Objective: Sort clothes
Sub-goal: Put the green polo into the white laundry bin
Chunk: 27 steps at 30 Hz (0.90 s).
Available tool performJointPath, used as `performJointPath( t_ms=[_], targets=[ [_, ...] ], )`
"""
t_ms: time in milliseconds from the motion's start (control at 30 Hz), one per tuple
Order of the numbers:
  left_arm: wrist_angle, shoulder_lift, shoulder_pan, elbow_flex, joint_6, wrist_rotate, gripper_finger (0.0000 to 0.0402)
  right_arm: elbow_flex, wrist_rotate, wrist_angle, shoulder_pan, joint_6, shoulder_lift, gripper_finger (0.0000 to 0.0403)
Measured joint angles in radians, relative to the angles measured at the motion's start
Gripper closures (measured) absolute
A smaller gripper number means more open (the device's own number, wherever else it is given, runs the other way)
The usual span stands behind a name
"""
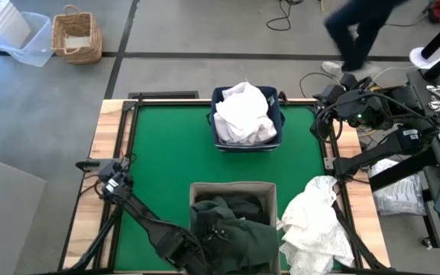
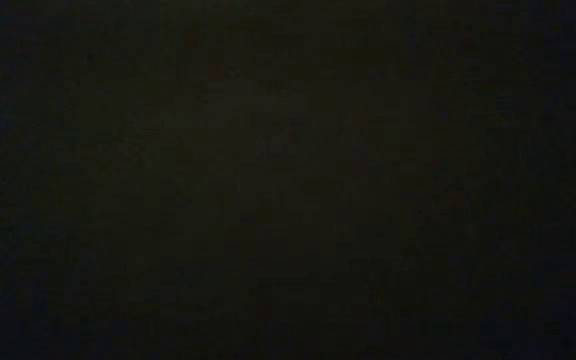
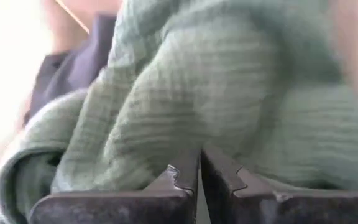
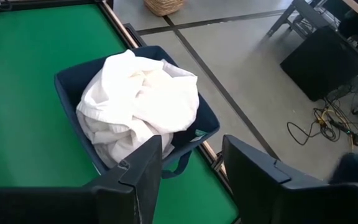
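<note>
High view: left gripper (image 1: 205,256) sits at the beige bin (image 1: 231,188), pinched shut against the dark green garment (image 1: 239,229), seemingly to stow darks. Right gripper (image 4: 191,177), partly open and empty, waits near the navy bin (image 1: 218,95) of whites (image 1: 243,114). Loose white garment (image 1: 315,221) lies beside the beige bin, unsorted.

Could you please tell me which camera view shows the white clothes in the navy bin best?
The right wrist view: the white clothes fill the navy bin close up, beyond the open right gripper. The high view shows them smaller from above. The left wrist view shows green and dark fabric; the low view is dark.
</note>
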<state>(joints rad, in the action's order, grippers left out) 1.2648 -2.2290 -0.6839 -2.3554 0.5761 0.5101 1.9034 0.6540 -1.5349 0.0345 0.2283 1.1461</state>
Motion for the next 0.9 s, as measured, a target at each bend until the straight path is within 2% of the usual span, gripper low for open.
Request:
performJointPath(
  t_ms=[167,400,500,733,900],
  targets=[
    [-0.102,0.026,-0.012,-0.001,-0.081,0.056,0.0401,0.0,0.0,0.0,0.0,0.0,0.0,0.0243],
    [-0.368,0.018,0.001,0.0,-0.361,0.084,0.0401,0.0,0.0,0.0,0.0,0.0,0.0,0.0232],
    [-0.432,-0.007,0.024,0.0,-0.447,0.074,0.0401,0.0,0.0,0.001,0.0,0.0,0.0,0.0229],
    [-0.524,-0.07,0.068,0.001,-0.513,0.076,0.0401,0.0,0.0,0.0,0.0,0.005,0.0,0.0239],
    [-0.484,-0.103,0.071,0.001,-0.49,0.025,0.0401,0.0,-0.001,0.0,0.0,0.006,0.0,0.0246]
  ],
)
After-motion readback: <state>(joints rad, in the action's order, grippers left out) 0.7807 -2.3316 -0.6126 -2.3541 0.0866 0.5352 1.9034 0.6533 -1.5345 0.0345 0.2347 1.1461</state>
